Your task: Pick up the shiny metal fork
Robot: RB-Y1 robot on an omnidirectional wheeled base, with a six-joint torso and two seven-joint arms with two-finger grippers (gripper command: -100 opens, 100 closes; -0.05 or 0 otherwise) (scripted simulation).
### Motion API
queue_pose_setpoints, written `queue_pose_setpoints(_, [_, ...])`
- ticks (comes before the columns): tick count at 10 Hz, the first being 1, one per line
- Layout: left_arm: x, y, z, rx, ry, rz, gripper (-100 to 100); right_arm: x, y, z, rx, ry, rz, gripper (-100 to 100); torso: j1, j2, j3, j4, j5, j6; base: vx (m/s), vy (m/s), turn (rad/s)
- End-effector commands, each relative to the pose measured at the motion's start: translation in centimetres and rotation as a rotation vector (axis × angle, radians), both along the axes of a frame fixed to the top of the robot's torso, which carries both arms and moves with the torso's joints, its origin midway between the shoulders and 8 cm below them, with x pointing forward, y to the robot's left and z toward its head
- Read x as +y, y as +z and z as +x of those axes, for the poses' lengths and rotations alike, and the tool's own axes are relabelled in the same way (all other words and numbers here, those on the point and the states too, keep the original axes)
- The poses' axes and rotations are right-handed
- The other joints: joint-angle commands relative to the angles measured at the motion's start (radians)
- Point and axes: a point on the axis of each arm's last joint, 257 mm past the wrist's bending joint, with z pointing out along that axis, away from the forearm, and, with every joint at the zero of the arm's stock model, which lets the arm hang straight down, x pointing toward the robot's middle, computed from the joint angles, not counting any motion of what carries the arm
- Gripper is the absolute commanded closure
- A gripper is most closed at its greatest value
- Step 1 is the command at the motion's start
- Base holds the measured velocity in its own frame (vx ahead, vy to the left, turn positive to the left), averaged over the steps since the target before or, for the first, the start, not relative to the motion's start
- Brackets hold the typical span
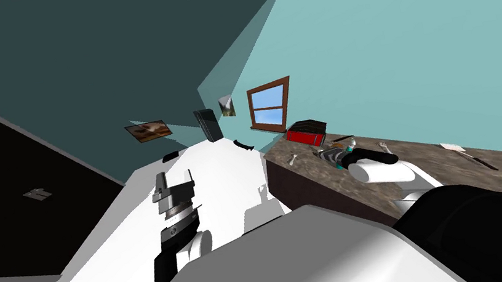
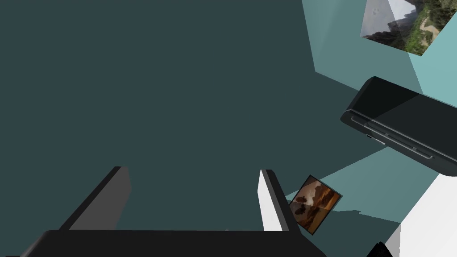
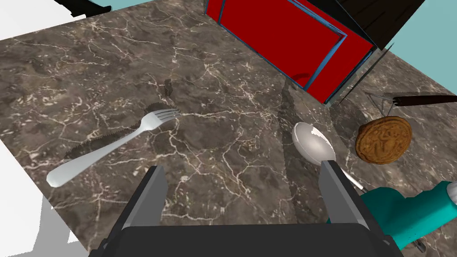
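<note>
Right gripper point(image 3: 242, 167) is wide open and holds nothing, hovering above the dark marble counter point(image 3: 223, 84).

Nearest to it:
- A teal object point(image 3: 401, 218) sits just outside one finger.
- A spoon point(image 3: 312, 143) has its bowl right at that same fingertip.

Fork point(image 3: 114, 145) is not in the gap. It lies flat on the counter outside the other finger, on the side away from the spoon. Its handle end is near the counter edge and its tines point roughly toward the red box point(image 3: 285, 40).

Farther out, past the spoon, are a brown round disc point(image 3: 384, 139) and a dark-handled utensil point(image 3: 419, 100).

Step in hand, as a judgement, is lining up for the grasp:
- Slide the hand sideways off the spoon until the gap centres on the middle of the fork's handle.
- Turn the wrist so the fingers straddle the handle across its width, not along it.
- Go down until the tips nearly meet the counter. The fork is thin and flat, so a high close would likely miss or skid it.
- Close slowly.

Left gripper point(image 2: 193, 169) is open too and empty, idle over the white surface point(image 1: 132, 228).
</note>
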Motion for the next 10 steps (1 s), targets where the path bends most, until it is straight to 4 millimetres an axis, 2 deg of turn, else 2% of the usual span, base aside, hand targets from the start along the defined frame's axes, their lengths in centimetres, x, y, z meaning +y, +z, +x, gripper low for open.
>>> queue_pose_setpoints(1, [0.0, 0.0, 0.0, 0.000, 0.000, 0.000, 0, -0.7, -1.5, -0.9, 0.027, -0.043, 0.076, -100, 0.000, 0.000, 0.000, 0.000, 0.000, 0.000, 0.020, -0.003, 0.181])
queue_pose_setpoints(2, [0.0, 0.0, 0.0, 0.000, 0.000, 0.000, 0, -0.7, -1.5, -0.9, 0.023, -0.047, 0.085, -100, 0.000, 0.000, 0.000, 0.000, 0.000, 0.001, 0.011, -0.002, -0.006])
queue_pose_setpoints(3, [0.0, 0.0, 0.0, 0.000, 0.000, 0.000, 0, -2.2, -2.2, -2.0, 0.038, -0.098, 0.151, -100, 0.000, 0.000, 0.000, 0.000, 0.000, 0.001, 0.019, 0.006, 0.234])
queue_pose_setpoints(5, [0.0, 0.0, 0.0, 0.000, 0.000, 0.000, 0, -2.1, -2.9, -2.4, 0.050, -0.118, 0.191, -100, 0.000, 0.000, 0.000, 0.000, 0.000, 0.001, 0.016, -0.002, 0.079])
queue_pose_setpoints(6, [0.0, 0.0, 0.0, 0.000, 0.000, 0.000, 0, -3.4, -3.4, -3.5, 0.057, -0.169, 0.254, -100, 0.000, 0.000, 0.000, 0.000, 0.000, 0.001, 0.018, 0.001, 0.228])
queue_pose_setpoints(8, [0.0, 0.0, 0.0, 0.000, 0.000, 0.000, 0, -3.2, -4.2, -4.0, 0.074, -0.192, 0.295, -100, -0.001, 0.000, 0.000, 0.000, 0.000, 0.001, 0.018, -0.007, 0.077])
queue_pose_setpoints(9, [0.0, 0.0, 0.0, 0.000, 0.000, 0.000, 0, -4.4, -4.7, -5.1, 0.079, -0.245, 0.361, -100, 0.000, 0.000, 0.000, 0.000, 0.000, 0.001, 0.030, 0.002, 0.278])
queue_pose_setpoints(10, [0.0, 0.0, 0.0, 0.000, 0.000, 0.000, 0, -4.3, -5.2, -5.5, 0.090, -0.261, 0.388, -100, 0.000, -0.001, 0.000, 0.000, 0.000, 0.000, 0.030, -0.009, 0.131])
